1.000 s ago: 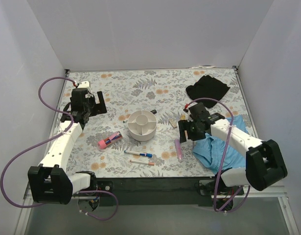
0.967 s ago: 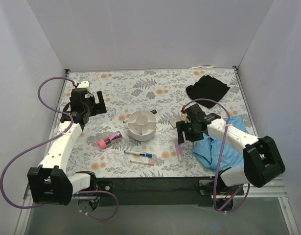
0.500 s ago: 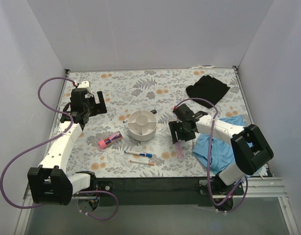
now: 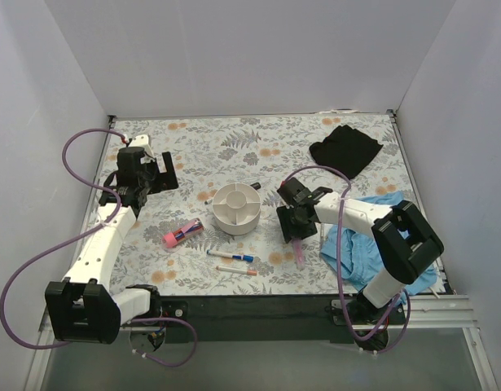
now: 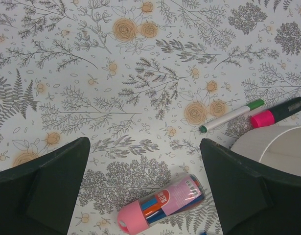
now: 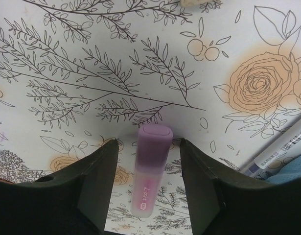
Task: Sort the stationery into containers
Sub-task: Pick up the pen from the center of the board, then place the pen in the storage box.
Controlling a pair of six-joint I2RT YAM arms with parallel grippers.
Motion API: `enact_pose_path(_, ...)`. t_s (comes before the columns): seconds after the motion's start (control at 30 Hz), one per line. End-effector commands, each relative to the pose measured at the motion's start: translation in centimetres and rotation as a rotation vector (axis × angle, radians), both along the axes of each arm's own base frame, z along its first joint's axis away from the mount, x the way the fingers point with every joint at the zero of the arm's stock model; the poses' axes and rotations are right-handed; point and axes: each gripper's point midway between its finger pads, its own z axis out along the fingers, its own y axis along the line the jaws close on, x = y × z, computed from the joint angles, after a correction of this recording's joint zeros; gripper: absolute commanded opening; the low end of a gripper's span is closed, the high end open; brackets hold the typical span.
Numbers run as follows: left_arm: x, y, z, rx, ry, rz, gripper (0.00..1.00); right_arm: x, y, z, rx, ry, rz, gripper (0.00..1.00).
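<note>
- The right gripper (image 6: 148,147) is open. Its fingers (image 6: 91,191) straddle the pale pink pen (image 6: 149,171) with a gap on either side, gripping nothing.
- The left gripper (image 5: 144,144) is spread wide and empty, with the pink-and-dark case (image 5: 162,203) showing between its fingers.
- The pen lies at 4 o'clock from the white organiser (image 4: 236,208). From above, the gripper hides the pen's far end.
- The left wrist view cuts off most of the organiser.
- Counted from above: one organiser, one case, and two markers at 6 o'clock, blue-capped (image 4: 231,256) and orange-capped (image 4: 236,270).

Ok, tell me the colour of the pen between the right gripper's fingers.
The pen is pale pink-lilac; clearest in the right wrist view.
</note>
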Motion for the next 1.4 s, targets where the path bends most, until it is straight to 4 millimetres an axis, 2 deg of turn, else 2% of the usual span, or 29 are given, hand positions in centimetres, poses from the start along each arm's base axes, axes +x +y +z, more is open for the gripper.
enact_pose_path(0.0, -0.5, 0.1, 1.8, 0.003, -0.048, -0.005, 0.98, 0.1, -0.2, -1.0, -0.027, 0.008, -0.029, 0.53)
enact_pose_path(0.07, -0.7, 0.1, 1.7, 0.0, -0.045, -0.002, 0.98, 0.2, -0.3, -1.2, -0.036, 0.009, -0.029, 0.38)
enact_pose_path(0.1, -0.7, 0.1, 1.5, -0.002, -0.042, 0.0, 0.98, 0.3, -0.4, -1.1, -0.042, 0.002, -0.025, 0.28)
enact_pose_path(0.17, -0.7, 0.1, 1.3, -0.006, -0.038, 0.004, 0.98, 0.9, -0.2, -0.5, -0.04, -0.024, -0.016, 0.19)
enact_pose_path(0.2, -0.7, 0.2, 1.4, -0.005, -0.04, 0.009, 0.98, 1.8, -0.1, 0.4, -0.046, -0.064, 0.0, 0.02)
enact_pose_path(0.3, -0.8, 0.4, 1.3, 0.007, -0.039, 0.016, 0.98, 3.8, 0.2, 3.9, -0.036, -0.169, 0.036, 0.01)
enact_pose_path(0.33, -0.9, 0.5, 1.5, 0.015, -0.046, 0.012, 0.98, 4.7, 0.8, 6.9, -0.009, -0.232, 0.077, 0.01)
enact_pose_path(0.4, -1.1, 0.5, 1.9, 0.016, -0.059, 0.006, 0.98, 6.0, 2.0, 10.9, 0.052, -0.318, 0.125, 0.01)
enact_pose_path(0.43, -1.1, 0.3, 2.0, 0.013, -0.065, -0.005, 0.98, 7.2, 3.0, 15.0, 0.106, -0.41, 0.161, 0.01)
enact_pose_path(0.53, -1.4, 0.4, 2.1, 0.018, -0.073, -0.008, 0.98, 8.4, 4.4, 20.4, 0.187, -0.526, 0.196, 0.01)
enact_pose_path(0.57, -1.5, 0.3, 1.9, 0.016, -0.068, -0.006, 0.98, 9.3, 5.4, 23.1, 0.238, -0.598, 0.203, 0.01)
enact_pose_path(0.63, -1.6, 0.3, 1.7, 0.01, -0.065, -0.002, 0.98, 9.6, 6.6, 26.1, 0.33, -0.685, 0.225, 0.01)
enact_pose_path(0.67, -1.7, 0.4, 1.5, 0.008, -0.064, 0.003, 0.98, 10.2, 8.0, 27.8, 0.402, -0.77, 0.25, 0.01)
enact_pose_path(0.77, -1.8, 0.7, 1.1, 0.003, -0.076, 0.035, 0.98, 9.8, 10.8, 31.2, 0.523, -0.969, 0.328, 0.01)
enact_pose_path(0.8, -1.8, 0.8, 1.3, 0.002, -0.108, 0.041, 0.98, 8.9, 12.3, 32.2, 0.564, -1.017, 0.369, 0.01)
enact_pose_path(0.83, -1.8, 1.0, 1.5, 0.004, -0.129, 0.048, 0.98, 8.7, 13.0, 32.6, 0.588, -1.056, 0.385, 0.01)
enact_pose_path(0.87, -1.8, 1.1, 1.7, 0.006, -0.15, 0.055, 0.98, 8.3, 13.8, 31.9, 0.601, -1.069, 0.409, 0.01)
enact_pose_path(0.9, -1.7, 1.1, 2.2, 0.002, -0.19, 0.054, 0.98, 7.8, 15.1, 33.7, 0.654, -1.159, 0.446, 0.01)
enact_pose_path(1.0, -1.5, 0.8, 2.5, 0.004, -0.219, 0.028, 0.98, 7.0, 17.1, 34.9, 0.72, -1.29, 0.511, 0.01)
enact_pose_path(1.07, -1.2, 0.8, 1.9, 0.012, -0.2, 0.028, 0.98, 7.1, 18.1, 34.5, 0.733, -1.31, 0.536, 0.01)
enact_pose_path(1.2, -0.7, 1.3, 1.6, 0.025, -0.184, 0.053, 0.98, 7.3, 18.3, 34.4, 0.739, -1.327, 0.526, 0.01)
enact_pose_path(1.37, -0.3, 1.3, 1.6, 0.036, -0.185, 0.048, 0.98, 8.2, 17.6, 32.5, 0.69, -1.34, 0.477, 0.01)
